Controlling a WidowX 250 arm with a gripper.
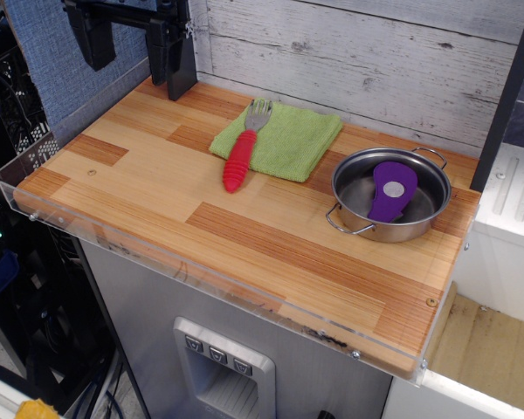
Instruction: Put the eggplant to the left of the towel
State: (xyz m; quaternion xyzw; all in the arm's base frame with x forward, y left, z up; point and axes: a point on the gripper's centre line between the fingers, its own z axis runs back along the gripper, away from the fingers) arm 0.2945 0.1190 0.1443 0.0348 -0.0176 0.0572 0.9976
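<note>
The purple eggplant lies flat inside the steel pot at the right of the wooden table, its grey-white spot facing up. The lime-green towel lies folded at the back middle of the table, left of the pot. A red-handled fork rests across the towel's left edge. My gripper hangs at the back left, above the table's far corner, well away from the eggplant. Its two black fingers stand apart and hold nothing.
A clear plastic rim runs along the table's left and front edges. A white plank wall backs the table. Bare wood lies left of the towel.
</note>
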